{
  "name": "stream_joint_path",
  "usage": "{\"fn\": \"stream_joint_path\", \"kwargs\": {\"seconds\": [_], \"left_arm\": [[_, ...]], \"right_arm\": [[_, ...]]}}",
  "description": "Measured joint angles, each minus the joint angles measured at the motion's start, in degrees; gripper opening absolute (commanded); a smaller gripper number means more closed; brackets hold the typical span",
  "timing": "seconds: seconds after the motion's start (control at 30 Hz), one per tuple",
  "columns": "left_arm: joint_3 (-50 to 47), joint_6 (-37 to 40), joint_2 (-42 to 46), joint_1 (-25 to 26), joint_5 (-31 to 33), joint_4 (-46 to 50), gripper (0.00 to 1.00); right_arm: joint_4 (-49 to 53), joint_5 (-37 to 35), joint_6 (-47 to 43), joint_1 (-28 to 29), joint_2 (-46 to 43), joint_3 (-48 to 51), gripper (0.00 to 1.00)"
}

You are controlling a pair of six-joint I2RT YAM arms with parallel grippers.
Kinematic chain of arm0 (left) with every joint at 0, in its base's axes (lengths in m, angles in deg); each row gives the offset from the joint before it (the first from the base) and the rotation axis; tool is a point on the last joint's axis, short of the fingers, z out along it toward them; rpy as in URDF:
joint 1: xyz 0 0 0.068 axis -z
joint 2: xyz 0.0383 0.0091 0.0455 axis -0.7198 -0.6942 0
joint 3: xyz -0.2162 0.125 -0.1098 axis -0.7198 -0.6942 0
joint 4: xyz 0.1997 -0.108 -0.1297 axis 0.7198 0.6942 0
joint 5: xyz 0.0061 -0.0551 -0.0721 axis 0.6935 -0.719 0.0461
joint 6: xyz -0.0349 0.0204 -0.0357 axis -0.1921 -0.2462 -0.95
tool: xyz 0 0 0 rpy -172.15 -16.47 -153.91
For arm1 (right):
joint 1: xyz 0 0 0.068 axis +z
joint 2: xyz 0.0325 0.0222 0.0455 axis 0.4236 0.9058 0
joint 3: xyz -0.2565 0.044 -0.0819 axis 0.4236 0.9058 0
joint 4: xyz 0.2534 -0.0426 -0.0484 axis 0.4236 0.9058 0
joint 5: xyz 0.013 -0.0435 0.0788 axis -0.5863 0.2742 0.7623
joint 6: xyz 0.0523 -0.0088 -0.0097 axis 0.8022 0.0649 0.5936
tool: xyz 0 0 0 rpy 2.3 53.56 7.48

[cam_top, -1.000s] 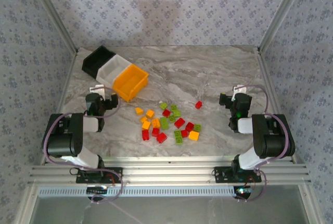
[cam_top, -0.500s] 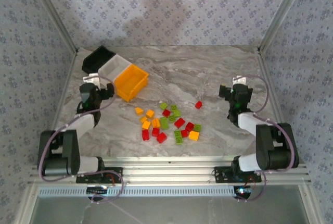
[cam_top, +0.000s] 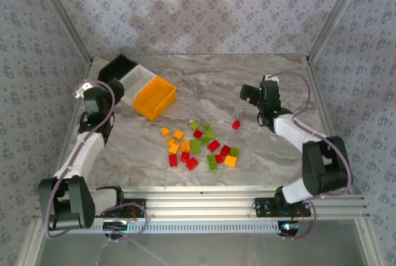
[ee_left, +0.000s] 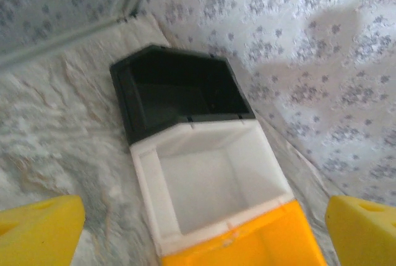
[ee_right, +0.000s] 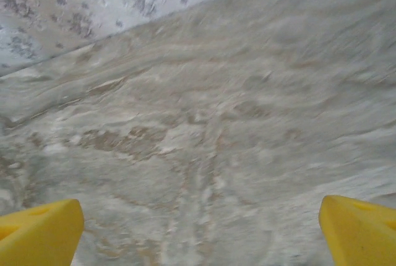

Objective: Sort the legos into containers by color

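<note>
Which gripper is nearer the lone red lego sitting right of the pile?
Right. The right gripper hovers open just beyond the red lego, slightly to its right; the left gripper is open far off to its left, by the bins.

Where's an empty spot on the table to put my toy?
Bare marble lies behind the lego pile, right of the orange bin. The front-left strip beside the pile is free too. The pile itself is crowded.

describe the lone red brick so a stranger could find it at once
On the grey marble-patterned table, find the cluster of small red, yellow and green plastic bricks near the front middle. The single red brick lies alone to its right, touching none.
</note>
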Motion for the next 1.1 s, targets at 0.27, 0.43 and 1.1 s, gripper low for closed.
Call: {"fn": "stream_joint_path", "kwargs": {"seconds": [0.27, 0.43, 1.1], "left_arm": [[5.1, 0.7, -1.7, 1.3, -9.8, 5.5, 0.97], [5.6, 1.6, -1.0, 2.5, -11.6, 8.5, 0.97], [-0.8, -1.7, 12.1, 6.5, -14.2, 15.2, 0.96]], "right_arm": [[6.0, -21.3, 3.4, 20.0, 3.2, -2.5, 1.00], [8.5, -18.6, 6.8, 19.2, 6.8, -9.8, 1.00], [20.0, 1.0, 34.8, 33.2, 43.0, -53.4, 0.83]]}}
